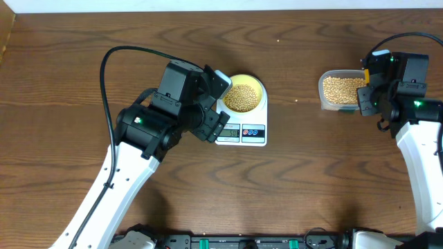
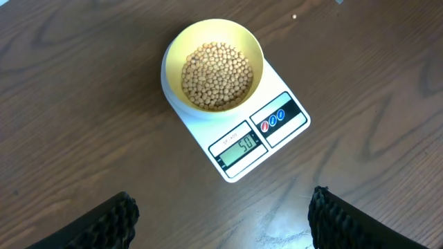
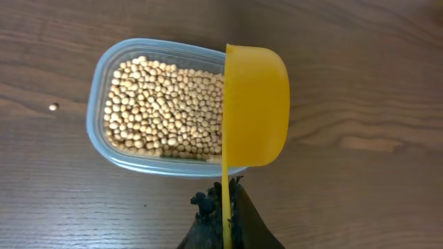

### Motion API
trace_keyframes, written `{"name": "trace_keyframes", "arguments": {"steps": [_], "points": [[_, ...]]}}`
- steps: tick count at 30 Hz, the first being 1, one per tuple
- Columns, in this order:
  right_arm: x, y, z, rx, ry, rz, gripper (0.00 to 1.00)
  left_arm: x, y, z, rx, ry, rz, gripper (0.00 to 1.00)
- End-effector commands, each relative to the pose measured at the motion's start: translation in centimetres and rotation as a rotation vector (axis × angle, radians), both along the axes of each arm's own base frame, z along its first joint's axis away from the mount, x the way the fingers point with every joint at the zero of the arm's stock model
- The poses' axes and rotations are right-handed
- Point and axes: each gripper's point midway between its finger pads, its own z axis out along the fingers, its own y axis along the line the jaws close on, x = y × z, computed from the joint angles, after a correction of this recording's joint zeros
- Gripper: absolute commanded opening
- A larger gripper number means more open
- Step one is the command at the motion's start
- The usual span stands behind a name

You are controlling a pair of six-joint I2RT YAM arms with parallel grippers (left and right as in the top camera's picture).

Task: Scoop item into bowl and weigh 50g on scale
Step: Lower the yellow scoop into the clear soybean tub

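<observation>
Small tan beans (image 2: 216, 75) heaped in a pale yellow round bowl (image 2: 255, 50) sit on a white digital kitchen scale (image 2: 257, 138) showing 50, on the brown wooden tabletop (image 1: 311, 173). The left end effector (image 2: 223, 200) hangs near the scale, fingers wide apart, empty. Well apart, the right end effector (image 3: 225, 218) clamps a yellow plastic scoop (image 3: 256, 104) over a clear bean-filled tub (image 3: 95, 131).

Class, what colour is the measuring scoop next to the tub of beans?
Yellow-orange; the right wrist view shows the scoop best.
</observation>
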Motion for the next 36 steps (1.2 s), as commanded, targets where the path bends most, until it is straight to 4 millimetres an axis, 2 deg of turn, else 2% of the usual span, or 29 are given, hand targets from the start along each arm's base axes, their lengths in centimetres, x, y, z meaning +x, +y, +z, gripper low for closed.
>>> {"name": "trace_keyframes", "arguments": {"steps": [1,6,11,14,18,25,33,36], "points": [[0.2,-0.3,0.3,-0.009,-0.010,-0.030,0.01,0.0,-0.1,0.3,-0.007,-0.005,-0.010,0.81],[0.3,-0.1,0.2,0.060,-0.025,-0.104,0.01,0.0,-0.1,0.3,-0.007,-0.005,-0.010,0.81],[0.6,2.5,0.1,0.237,-0.030,-0.078,0.01,0.0,-0.1,0.3,-0.007,-0.005,-0.010,0.81],[0.7,3.2,-0.3,0.301,-0.021,-0.094,0.01,0.0,-0.1,0.3,-0.007,-0.005,-0.010,0.81],[0.9,3.2,-1.6,0.351,0.009,-0.170,0.02,0.0,-0.1,0.3,-0.007,-0.005,-0.010,0.81],[1.5,3.1,-4.9,0.493,0.073,-0.409,0.02,0.0,-0.1,0.3,-0.007,-0.005,-0.010,0.81],[1.9,3.3,-7.0,0.554,0.113,-0.512,0.01,0.0,-0.1,0.3,-0.007,-0.005,-0.010,0.81],[1.9,3.3,-7.3,0.553,0.121,-0.515,0.08,0.0,-0.1,0.3,-0.007,-0.005,-0.010,0.81]]}}
